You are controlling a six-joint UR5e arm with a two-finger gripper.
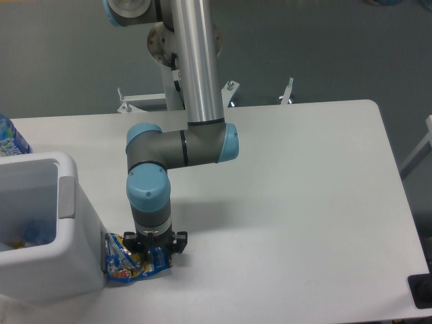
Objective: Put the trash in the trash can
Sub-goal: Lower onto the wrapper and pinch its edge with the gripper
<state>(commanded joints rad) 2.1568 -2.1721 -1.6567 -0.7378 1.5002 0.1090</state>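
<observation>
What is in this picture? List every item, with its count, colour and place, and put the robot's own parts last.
snack packet: one, blue and yellow foil, flat on the table beside the bin's right wall, under the gripper.
water bottle: one, clear with a blue label, at the left edge behind the bin, only partly in view.
trash can: one, white with a grey patch on its rim, front left of the table; something blue lies inside, too blurred to name.
table: one, white, fills most of the view.
metal frame: one, white, behind the table's far edge.
arm: one, silver tube with grey and light-blue joints, reaching down.
gripper: one, black, down on the packet; its fingers are visible either side of the wrist.
</observation>
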